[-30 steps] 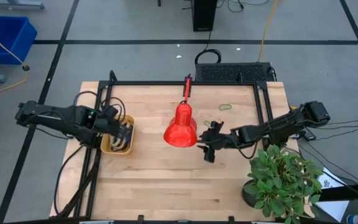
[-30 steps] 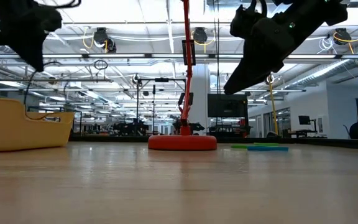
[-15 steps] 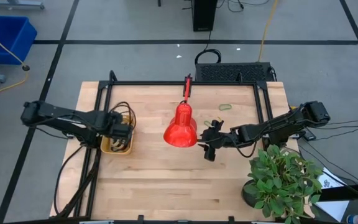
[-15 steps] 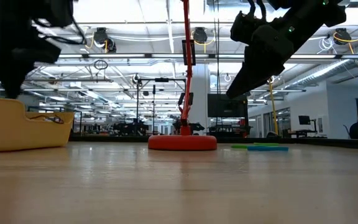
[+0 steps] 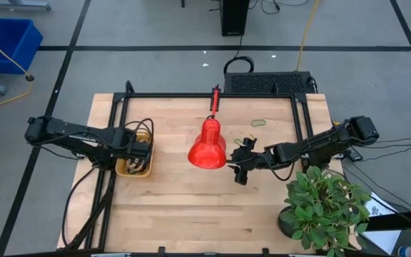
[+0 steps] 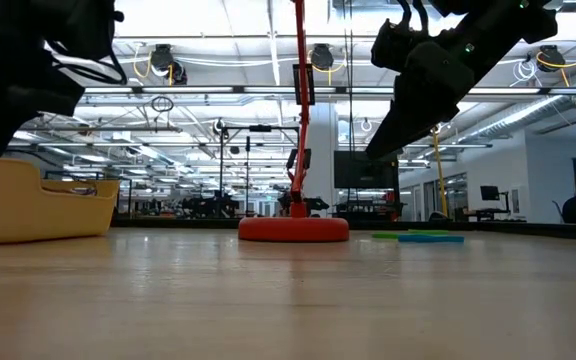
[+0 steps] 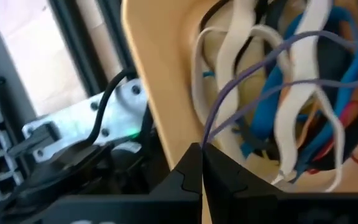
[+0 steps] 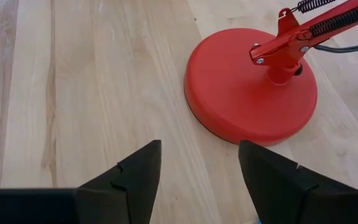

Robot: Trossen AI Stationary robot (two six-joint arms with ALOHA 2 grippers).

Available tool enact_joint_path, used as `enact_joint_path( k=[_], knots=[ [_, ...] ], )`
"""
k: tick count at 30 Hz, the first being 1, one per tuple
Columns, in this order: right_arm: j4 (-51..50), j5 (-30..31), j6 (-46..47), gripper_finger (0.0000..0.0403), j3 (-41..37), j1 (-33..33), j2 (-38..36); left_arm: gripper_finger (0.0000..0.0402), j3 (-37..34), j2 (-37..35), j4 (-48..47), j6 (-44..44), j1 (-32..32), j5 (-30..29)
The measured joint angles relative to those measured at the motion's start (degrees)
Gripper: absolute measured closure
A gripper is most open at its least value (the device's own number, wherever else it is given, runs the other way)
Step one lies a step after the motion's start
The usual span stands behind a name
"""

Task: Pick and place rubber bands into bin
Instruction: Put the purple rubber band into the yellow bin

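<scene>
The left gripper [image 5: 143, 148], fingers pressed together, hangs over the bin [image 5: 125, 169] of rubber bands [image 7: 291, 106] at the table's [image 5: 191, 207] nine o'clock edge. The right gripper [image 5: 238, 165], fingers spread and empty, hovers over bare wood at three o'clock of the red lamp [image 5: 207, 146].

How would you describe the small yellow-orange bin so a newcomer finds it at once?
Start at the red desk lamp mid-table. Toward the left arm sits a small yellow-orange plastic tub, squarish, holding tangled rubber bands. Nothing else that size on the table is yellow.

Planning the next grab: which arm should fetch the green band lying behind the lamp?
Right, probably. The right gripper hovers open beside the lamp, on the green band's side. The left gripper is shut on a purple band at the bin.
</scene>
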Motion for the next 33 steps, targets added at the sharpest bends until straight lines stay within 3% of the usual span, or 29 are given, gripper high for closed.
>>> enact_joint_path(
  k=[19,33],
  knots=[
    [0.02,0.00,0.01,0.0191,0.00,0.00,0.00,0.0394,0.00,0.00,0.94,-5.21,0.06,3.54],
    [-0.74,0.00,-0.02,0.0192,0.00,0.00,0.00,0.0295,0.00,0.00,1.34,-5.85,0.05,3.41]
  ],
)
